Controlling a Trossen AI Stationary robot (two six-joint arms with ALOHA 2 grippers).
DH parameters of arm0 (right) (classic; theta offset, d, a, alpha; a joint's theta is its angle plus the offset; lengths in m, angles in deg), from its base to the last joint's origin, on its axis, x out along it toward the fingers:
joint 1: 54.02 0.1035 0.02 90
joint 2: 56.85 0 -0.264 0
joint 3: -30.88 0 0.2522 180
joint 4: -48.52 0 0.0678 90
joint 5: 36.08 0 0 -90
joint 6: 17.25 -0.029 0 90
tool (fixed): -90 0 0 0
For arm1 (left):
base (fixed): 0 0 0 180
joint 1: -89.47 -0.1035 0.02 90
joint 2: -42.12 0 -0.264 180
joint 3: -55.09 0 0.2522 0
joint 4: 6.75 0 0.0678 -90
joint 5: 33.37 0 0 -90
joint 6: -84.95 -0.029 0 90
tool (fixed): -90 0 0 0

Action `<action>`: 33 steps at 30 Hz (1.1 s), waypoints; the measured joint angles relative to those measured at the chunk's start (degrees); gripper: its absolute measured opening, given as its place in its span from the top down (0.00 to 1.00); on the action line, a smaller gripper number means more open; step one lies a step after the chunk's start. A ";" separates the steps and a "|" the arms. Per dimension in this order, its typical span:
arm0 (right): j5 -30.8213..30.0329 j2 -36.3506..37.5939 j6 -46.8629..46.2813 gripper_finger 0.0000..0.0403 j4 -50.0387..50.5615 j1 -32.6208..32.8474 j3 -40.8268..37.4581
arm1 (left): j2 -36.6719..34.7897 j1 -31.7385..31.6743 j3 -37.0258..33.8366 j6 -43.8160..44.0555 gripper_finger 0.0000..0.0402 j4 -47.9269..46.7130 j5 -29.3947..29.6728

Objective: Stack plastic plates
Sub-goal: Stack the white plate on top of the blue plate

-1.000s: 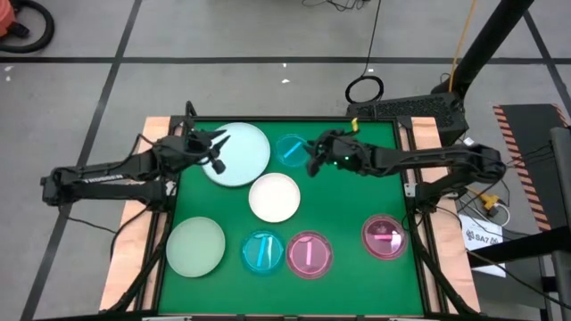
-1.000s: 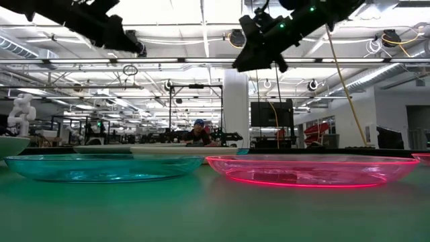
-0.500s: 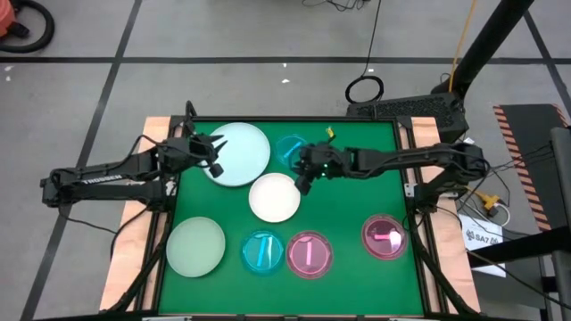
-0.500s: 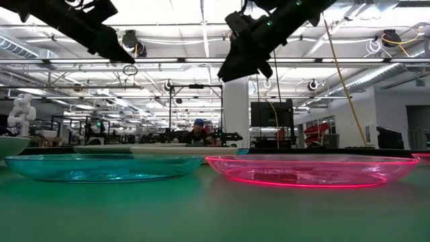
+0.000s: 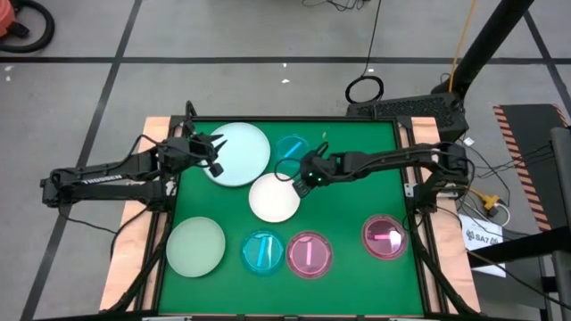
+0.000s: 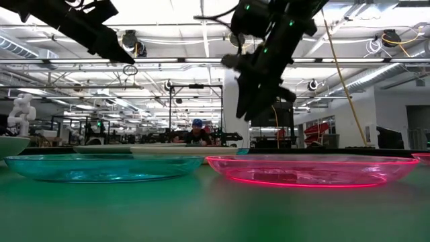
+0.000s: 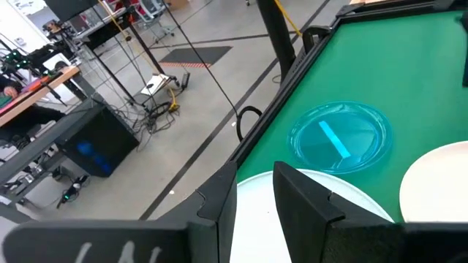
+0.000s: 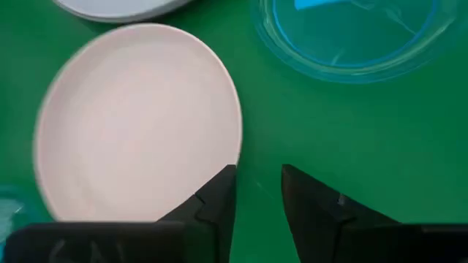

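Seven plates lie apart on my green worktop (image 5: 348, 209), none stacked. My right claw (image 5: 302, 181), fingers slightly spread and pinching nothing, hangs at the white plate (image 5: 274, 197) edge, beside the rear cyan plate (image 5: 291, 148). My left claw (image 5: 214, 153), slightly spread, hovers over the pale blue plate (image 5: 241, 153).

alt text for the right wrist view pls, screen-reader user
The right gripper, fingers open with nothing between them, hangs over the green table at the rim of a white plate. Beyond it lie a translucent cyan plate and the edge of a pale blue plate.
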 joint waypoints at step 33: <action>2.87 -12.77 0.14 0.89 -11.56 -0.33 -0.04 | 0.00 -0.11 0.02 -0.48 0.75 0.04 -0.02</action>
